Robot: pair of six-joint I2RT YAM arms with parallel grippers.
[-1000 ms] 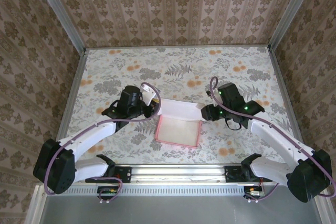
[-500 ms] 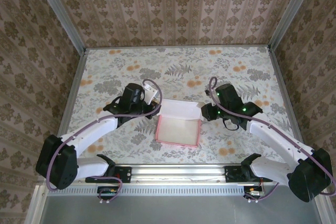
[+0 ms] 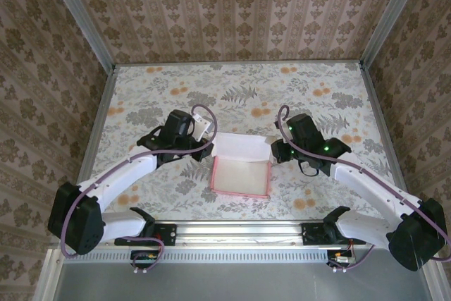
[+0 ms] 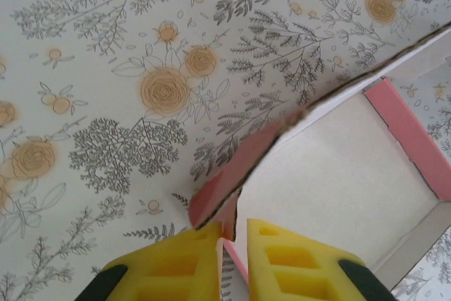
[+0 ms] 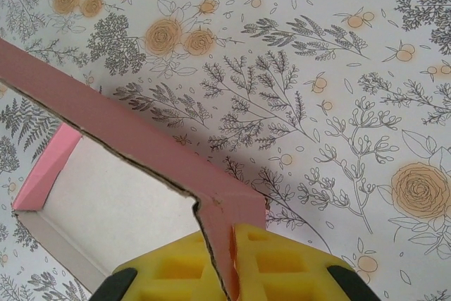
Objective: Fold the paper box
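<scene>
The paper box (image 3: 241,174) lay on the flowered table (image 3: 317,89) just beyond the middle of the mounting rail (image 3: 239,230), pale inner face up, with a pink lip along the edge nearest the rail. Its wall on the side away from the rail stood raised, and both arms were at its ends.

In the left wrist view the left gripper (image 4: 236,239) was still slightly open around the pink corner of the box (image 4: 338,174), the cardboard edge running up between its yellow fingers (image 4: 176,259). In the right wrist view the right gripper (image 5: 229,248) was clamped on the opposite end flap of the box (image 5: 120,202).

Over the last second I had watched the right jaws draw in on that flap. Both wrists stayed nearly in place, and the far wall looked much as it had before.

I judged this to be the corner-forming step: the wall was up, but the end flaps were not yet tucked. Once both ends were held, pulling unevenly could drag the box along the rail or crease it.
</scene>
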